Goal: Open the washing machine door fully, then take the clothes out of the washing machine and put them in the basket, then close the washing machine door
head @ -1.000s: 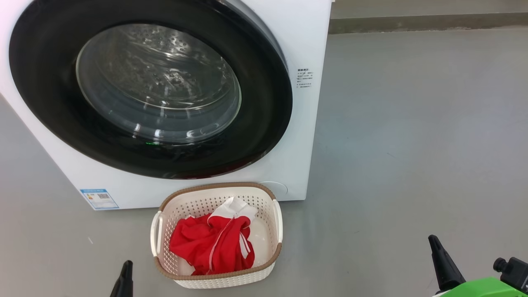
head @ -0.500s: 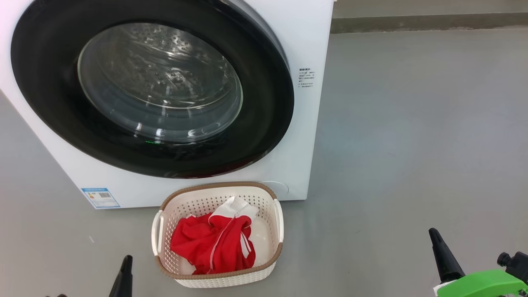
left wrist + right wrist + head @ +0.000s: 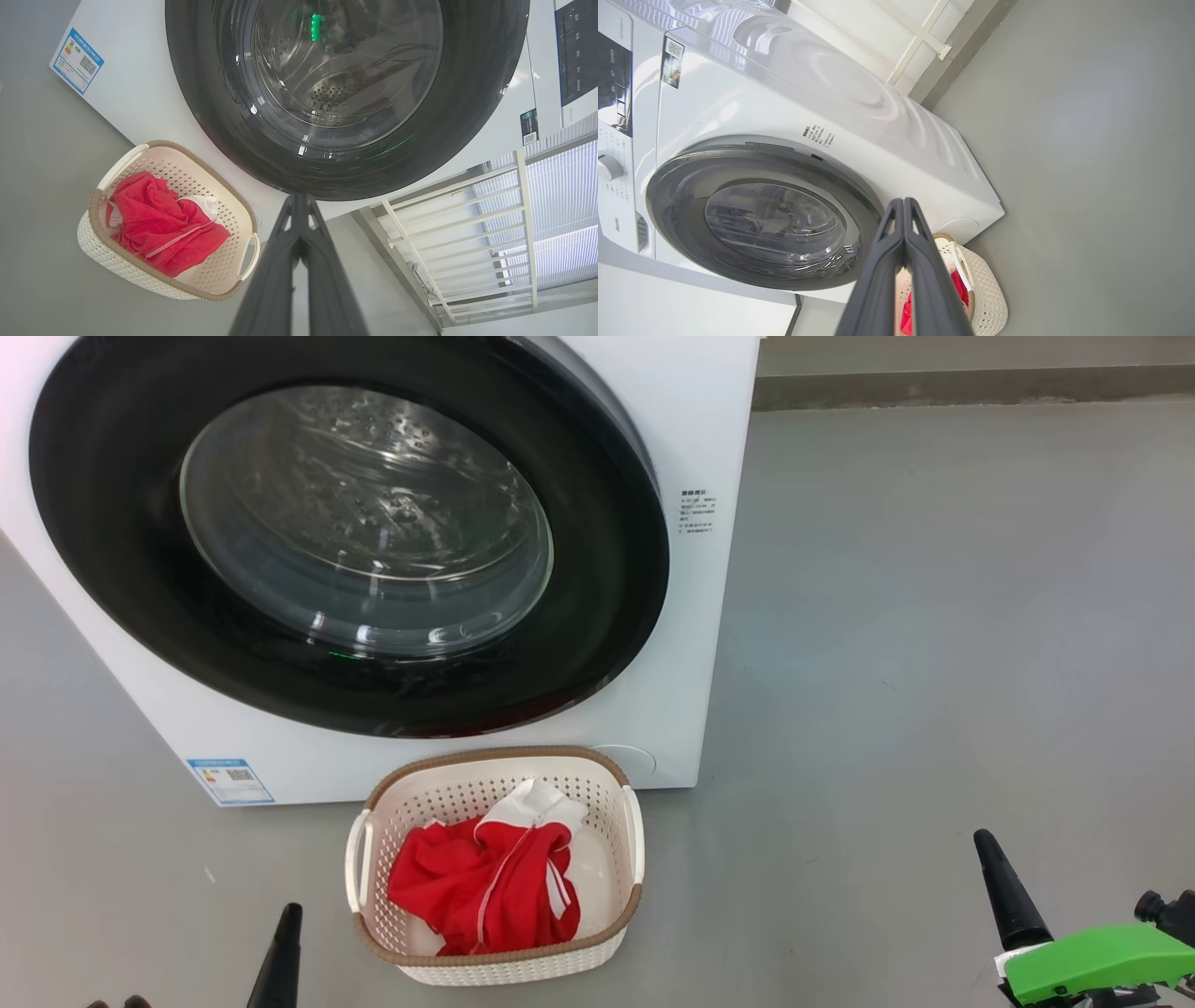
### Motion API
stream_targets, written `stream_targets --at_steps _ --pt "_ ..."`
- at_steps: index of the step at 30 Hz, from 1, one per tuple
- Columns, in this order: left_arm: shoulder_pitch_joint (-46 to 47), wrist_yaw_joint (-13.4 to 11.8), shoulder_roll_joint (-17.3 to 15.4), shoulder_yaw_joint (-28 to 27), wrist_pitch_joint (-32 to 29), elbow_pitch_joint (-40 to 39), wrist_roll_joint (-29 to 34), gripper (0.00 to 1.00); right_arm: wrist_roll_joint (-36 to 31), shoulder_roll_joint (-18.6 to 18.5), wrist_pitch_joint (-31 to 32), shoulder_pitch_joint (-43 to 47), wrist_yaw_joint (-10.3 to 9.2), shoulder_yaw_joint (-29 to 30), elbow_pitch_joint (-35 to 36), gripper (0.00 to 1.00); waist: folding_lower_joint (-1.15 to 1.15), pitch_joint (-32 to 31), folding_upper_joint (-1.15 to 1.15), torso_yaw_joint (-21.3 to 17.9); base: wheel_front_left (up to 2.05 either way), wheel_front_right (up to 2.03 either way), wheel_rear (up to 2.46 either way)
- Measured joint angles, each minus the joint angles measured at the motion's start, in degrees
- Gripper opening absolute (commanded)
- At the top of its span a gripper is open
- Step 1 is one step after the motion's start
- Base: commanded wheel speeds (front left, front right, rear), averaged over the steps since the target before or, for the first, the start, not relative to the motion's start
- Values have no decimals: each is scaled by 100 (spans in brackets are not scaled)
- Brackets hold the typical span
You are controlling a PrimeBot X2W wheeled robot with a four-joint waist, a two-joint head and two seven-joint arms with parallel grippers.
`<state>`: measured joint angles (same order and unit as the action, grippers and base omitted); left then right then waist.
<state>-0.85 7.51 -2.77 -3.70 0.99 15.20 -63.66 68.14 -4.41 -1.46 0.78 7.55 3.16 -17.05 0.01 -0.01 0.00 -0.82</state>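
Clothes (image 3: 471, 889) lie bundled in the basket (image 3: 504, 974), which stands on the floor just in front of the washing machine (image 3: 714, 420). Through the glass the drum looks empty. The washing machine door (image 3: 611, 579) appears pressed flush against the front. Left gripper (image 3: 299, 199) and right gripper (image 3: 904, 201) are both clenched on nothing, hanging apart from everything. All three steps look finished.

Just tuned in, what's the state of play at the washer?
Nothing is being handled. The washing machine door looks shut against the washing machine, and the clothes lie in the basket on the floor in front of it. The left gripper and right gripper are both shut and empty, low in the head view.
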Motion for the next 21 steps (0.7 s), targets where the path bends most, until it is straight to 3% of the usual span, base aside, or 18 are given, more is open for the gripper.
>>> stream_targets --at_steps 21 --pt "170 0 7 -25 -302 5 -1225 0 1015 89 331 -141 -1 179 53 0 0 8 0 36 0 0 0"
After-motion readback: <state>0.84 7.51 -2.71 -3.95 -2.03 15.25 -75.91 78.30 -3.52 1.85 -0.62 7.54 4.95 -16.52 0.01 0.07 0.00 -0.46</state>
